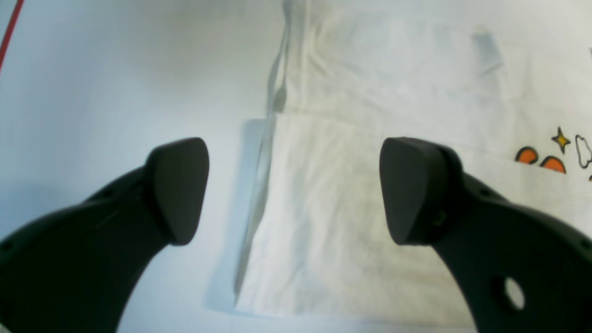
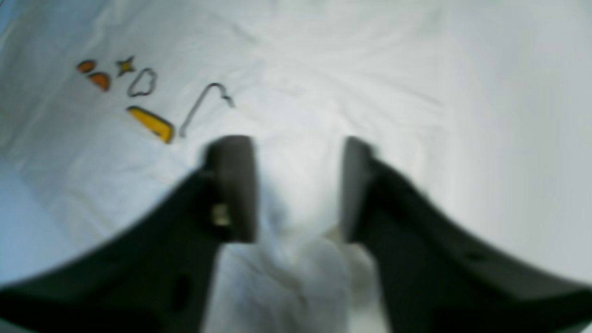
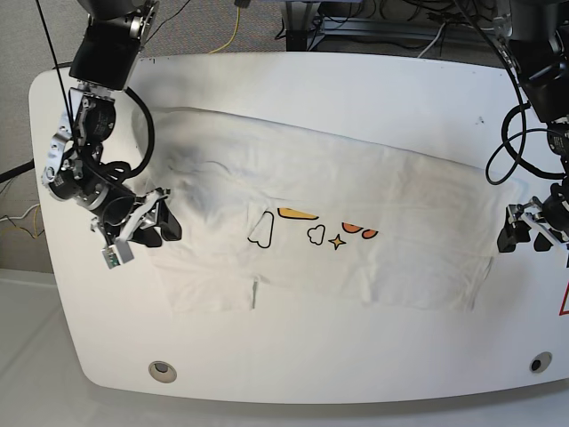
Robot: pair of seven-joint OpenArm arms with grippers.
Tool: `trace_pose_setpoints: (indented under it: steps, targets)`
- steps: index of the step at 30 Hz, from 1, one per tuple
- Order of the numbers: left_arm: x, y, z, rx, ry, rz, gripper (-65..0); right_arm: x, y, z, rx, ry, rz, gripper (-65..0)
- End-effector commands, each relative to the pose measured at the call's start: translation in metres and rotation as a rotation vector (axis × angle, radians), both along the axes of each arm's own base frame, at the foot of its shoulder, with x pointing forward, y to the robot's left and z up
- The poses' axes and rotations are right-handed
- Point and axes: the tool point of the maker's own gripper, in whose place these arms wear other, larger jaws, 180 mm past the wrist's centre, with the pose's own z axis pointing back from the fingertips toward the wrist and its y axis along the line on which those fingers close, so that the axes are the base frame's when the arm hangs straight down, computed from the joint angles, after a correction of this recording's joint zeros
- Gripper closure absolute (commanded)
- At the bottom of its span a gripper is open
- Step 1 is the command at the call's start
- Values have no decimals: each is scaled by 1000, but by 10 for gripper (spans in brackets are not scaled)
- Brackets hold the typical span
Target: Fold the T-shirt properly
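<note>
lies flat across the table point(image 3: 356, 80): the shirt point(image 3: 356, 213). right gripper point(image 2: 298, 189) part-closed above the shirt, holding no cloth; left gripper point(image 1: 293, 189) wide apart, empty. best to pinch deep, lift slowly.

From my seat I see a glossy white surface point(image 3: 293, 80) with rounded corners and two round grommet holes point(image 3: 161, 370) near its front edge. Behind it lie grey carpet point(image 3: 213, 27), dark equipment frames point(image 3: 356, 22), and loose cables, one yellow point(image 3: 233, 36). Lighting is soft and even.
</note>
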Motion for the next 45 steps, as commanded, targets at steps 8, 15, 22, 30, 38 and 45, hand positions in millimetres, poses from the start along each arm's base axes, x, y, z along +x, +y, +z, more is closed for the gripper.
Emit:
trace_pose_setpoints:
  steps: [8, 15, 22, 30, 38, 45]
  targets:
    - [0, -7, 9, 3, -47, -17, -339, -13, 21, -7, 47, 9, 27, -47]
    - [-6, -19, -4, 8, -17, -47, 0, -27, 25, -22, 58, 50, 28, -47]
    - [-14, -30, -19, 3, 21, -74, -22, -36, 24, -31, 57, 77, 25, -47]
    - [-22, -31, -29, -1, 45, -73, -22, -43, 23, -37, 78, 71, 8, -47]
    - [-27, -31, -34, -8, 36, -68, -22, -49, 17, -51, -1, 103, 2, -47]
    - [-35, -31, -40, -19, 12, -56, -22, -54, 14, -69, -104, 147, -8, -47]
